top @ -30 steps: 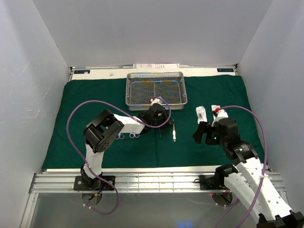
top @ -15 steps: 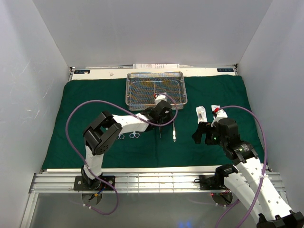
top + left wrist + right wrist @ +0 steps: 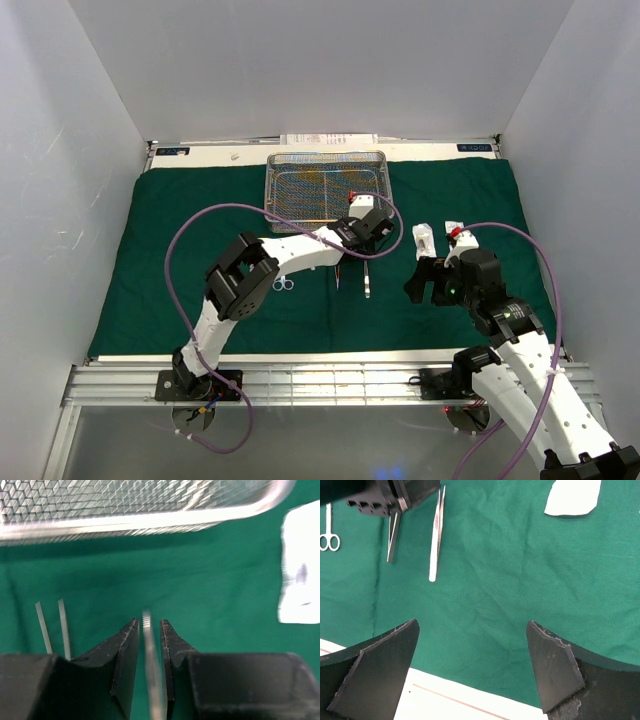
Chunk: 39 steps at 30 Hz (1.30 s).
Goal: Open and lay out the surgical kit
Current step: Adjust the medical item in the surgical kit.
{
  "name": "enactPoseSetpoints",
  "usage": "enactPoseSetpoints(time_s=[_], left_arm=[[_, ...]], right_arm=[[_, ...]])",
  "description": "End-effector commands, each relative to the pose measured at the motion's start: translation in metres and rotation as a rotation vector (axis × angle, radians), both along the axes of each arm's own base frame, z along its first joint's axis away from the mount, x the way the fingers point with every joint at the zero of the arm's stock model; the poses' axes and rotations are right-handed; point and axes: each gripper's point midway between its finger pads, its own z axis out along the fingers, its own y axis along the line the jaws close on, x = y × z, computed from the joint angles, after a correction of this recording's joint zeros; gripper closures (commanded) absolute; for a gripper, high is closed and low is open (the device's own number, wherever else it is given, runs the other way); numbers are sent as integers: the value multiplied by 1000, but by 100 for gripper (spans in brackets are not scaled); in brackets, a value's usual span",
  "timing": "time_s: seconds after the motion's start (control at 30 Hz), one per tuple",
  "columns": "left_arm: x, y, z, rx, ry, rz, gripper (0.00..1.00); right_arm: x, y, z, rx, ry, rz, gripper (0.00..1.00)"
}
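Tweezers [image 3: 366, 278] lie on the green cloth [image 3: 200, 220] just in front of the wire tray [image 3: 327, 153], left gripper [image 3: 149, 625] straddling them, jaws slightly parted as if to close on them; right gripper [image 3: 472, 625] spread wide.
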Motion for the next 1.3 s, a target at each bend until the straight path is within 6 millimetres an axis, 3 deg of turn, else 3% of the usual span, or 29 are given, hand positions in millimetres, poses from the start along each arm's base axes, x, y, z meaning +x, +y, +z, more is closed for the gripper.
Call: enactPoseSetpoints(time_s=[0.0,0.27,0.67,1.27], left_arm=[[-3,16,3,82,20,28,66],[-6,7,-6,79,55,5,66],[0,0,23,35,12,24,66],[-5,-9,-10,73,79,-5,68]], right_arm=[[6,5,11,12,-48,27,7],[5,6,9,12,-44,29,7],[5,7,8,13,-40,35,7],[6,7,7,10,-37,38,7]])
